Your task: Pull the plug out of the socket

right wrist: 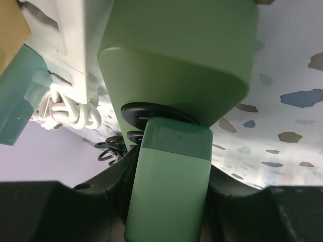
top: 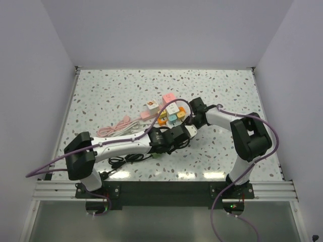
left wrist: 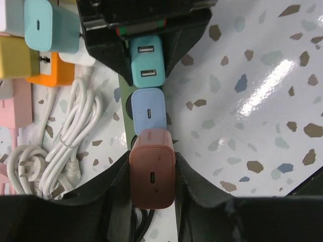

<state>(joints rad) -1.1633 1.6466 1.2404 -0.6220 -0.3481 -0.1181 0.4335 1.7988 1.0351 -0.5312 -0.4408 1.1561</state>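
1 brown plug [left wrist: 152,169] clamped; table [left wrist: 262,75] borders socket [left wrist: 126,132] edge.

Top camera looks down over the table [top: 227,96]; both wrist cameras closely face the power strip [right wrist: 176,50].

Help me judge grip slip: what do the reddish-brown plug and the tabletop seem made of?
The reddish-brown plug is likely moulded plastic, matte: rounded edges, even colour, no glare. The tabletop looks like glossy terrazzo or a laminate imitating it: coloured chips, bright lamp reflection.
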